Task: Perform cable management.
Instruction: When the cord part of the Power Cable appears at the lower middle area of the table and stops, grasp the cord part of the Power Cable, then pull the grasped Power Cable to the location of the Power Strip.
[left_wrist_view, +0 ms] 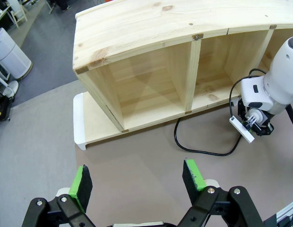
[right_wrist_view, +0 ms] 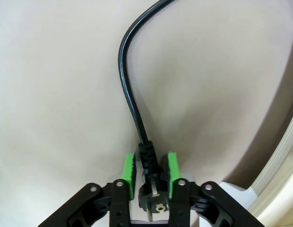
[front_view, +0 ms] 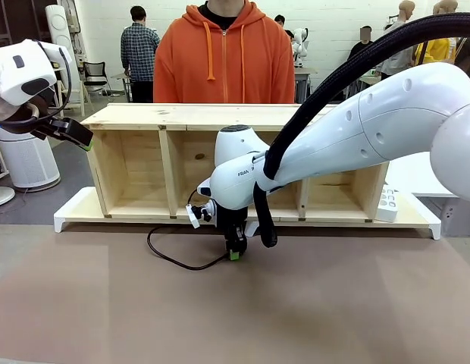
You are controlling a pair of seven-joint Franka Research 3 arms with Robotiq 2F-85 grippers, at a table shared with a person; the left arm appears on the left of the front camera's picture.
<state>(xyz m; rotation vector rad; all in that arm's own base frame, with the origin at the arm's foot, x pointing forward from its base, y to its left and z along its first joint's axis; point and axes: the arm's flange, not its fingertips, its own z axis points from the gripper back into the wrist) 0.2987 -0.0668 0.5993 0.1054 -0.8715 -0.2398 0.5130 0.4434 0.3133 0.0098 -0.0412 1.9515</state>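
While the left gripper hung w/ jaws wide, the right gripper pinched the plug end of a long thin black power cable lying on the brown table.

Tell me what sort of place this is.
Probably a robotics lab or test hall: the right gripper of a white robot arm clamps a black cable on a brown table, before a bare pine shelf unit, and other people stand farther back.

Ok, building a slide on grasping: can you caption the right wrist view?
Right gripper closed on the plug end of the black cable, which curves away across the table.
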